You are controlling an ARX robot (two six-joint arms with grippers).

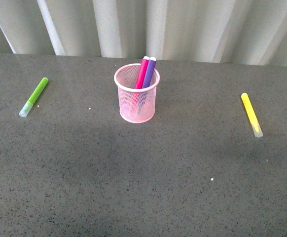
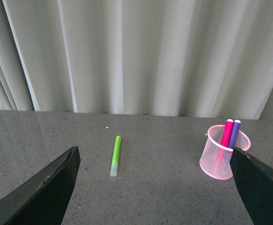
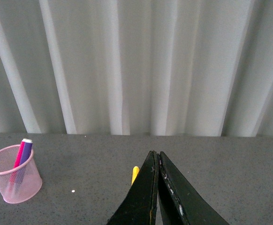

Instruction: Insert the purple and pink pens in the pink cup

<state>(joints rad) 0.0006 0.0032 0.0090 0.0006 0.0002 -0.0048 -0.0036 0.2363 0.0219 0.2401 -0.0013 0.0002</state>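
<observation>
I found both pens — pink pen (image 1: 142,73) and purple pen (image 1: 149,73) — leaning in the pink mesh cup (image 1: 136,101), so I judged the job done, left gripper (image 2: 155,187) wide and empty, right gripper (image 3: 157,187) closed on nothing.

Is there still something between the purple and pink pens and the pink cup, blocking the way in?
Nothing visible does. The pink pen and purple pen already stand inside the pink cup, leaning on its far rim. The green marker and yellow marker lie far off to either side.
</observation>
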